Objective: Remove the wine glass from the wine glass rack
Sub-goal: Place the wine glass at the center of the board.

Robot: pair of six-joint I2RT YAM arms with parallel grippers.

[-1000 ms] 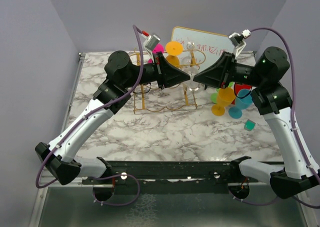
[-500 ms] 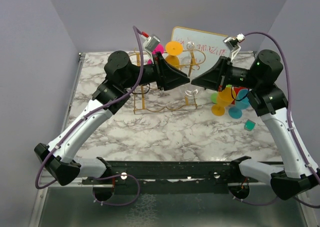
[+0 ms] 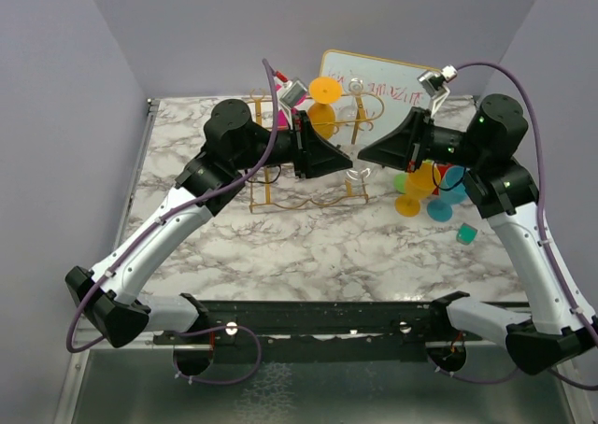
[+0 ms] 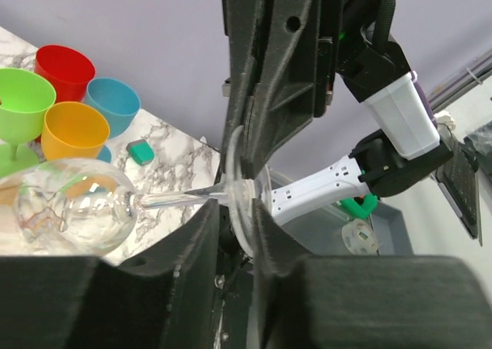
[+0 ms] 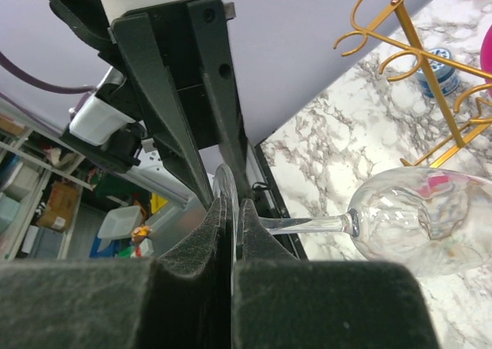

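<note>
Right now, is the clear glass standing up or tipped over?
Tipped sideways: the wine glass has a level stem, while the orange cup behind it stands upright.

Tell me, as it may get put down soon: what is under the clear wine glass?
Marble table and the gold rack's base rail show below the wine glass. What sits right beneath its bowl is blurred by the glass itself.

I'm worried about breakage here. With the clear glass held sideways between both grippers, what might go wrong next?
The right gripper pinches only the thin foot of the wine glass, bowl hanging out sideways: it may pivot or slip. The left gripper, open around that same foot, may knock it when pulling away.
</note>
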